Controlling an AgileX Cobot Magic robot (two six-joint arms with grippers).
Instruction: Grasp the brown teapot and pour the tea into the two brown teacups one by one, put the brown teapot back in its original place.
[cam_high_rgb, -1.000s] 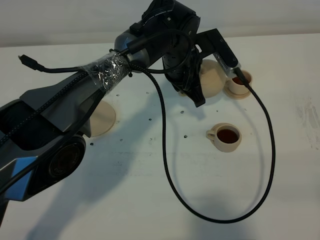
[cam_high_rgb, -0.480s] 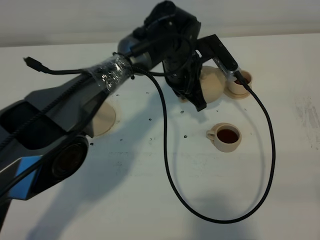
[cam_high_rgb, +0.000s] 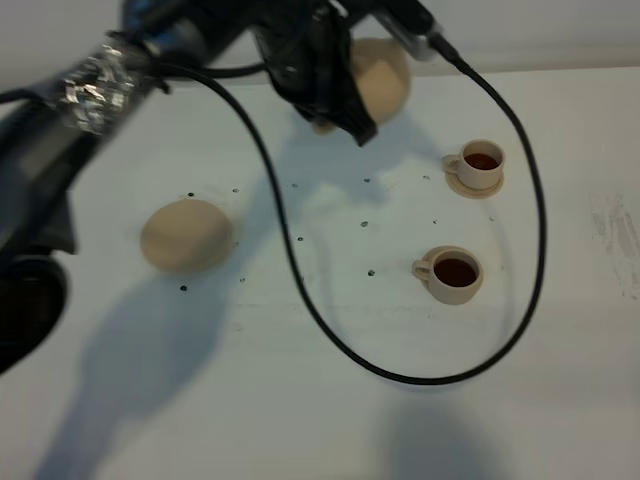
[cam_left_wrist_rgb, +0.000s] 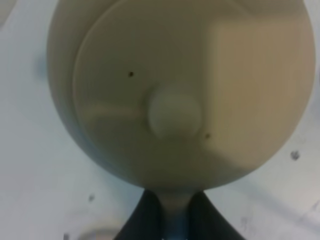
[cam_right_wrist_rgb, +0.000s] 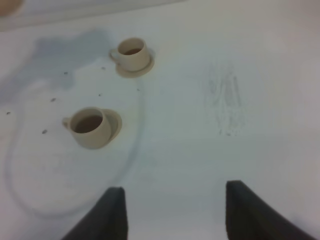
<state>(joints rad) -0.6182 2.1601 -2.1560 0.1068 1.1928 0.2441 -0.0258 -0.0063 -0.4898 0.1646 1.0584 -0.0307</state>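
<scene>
Teapot (cam_high_rgb: 380, 78): the pale tan pot sits at the upper middle of the high view, lifted clear of the table (cam_high_rgb: 330, 400) and partly hidden by the dark left arm. No brand, label or lettering can be read on any of the ware or on the arms. The left gripper (cam_left_wrist_rgb: 172, 212) is clamped tight on the teapot: in the left wrist view its two dark fingers (cam_left_wrist_rgb: 145, 220) pinch a narrow tan part at the lower edge of the frame, and the round body with its lid and knob (cam_left_wrist_rgb: 174, 116) fills almost the whole picture above them. The pot looks roughly upright there, lid facing the camera.

At centre left of the high view lies the wide tan saucer (cam_high_rgb: 186, 234), bare, well apart from the pot. At centre right stand the two teacups, both holding dark tea: the far cup (cam_high_rgb: 481, 163) on its small saucer (cam_high_rgb: 470, 187), the near cup (cam_high_rgb: 455, 274) lower in the frame. A black cable (cam_high_rgb: 300, 290) loops across the table between the wide saucer and the cups.

The right gripper (cam_right_wrist_rgb: 175, 212) shows in its own wrist view as two dark fingertips spread wide at the lower edge, with nothing between them and only table below.
</scene>
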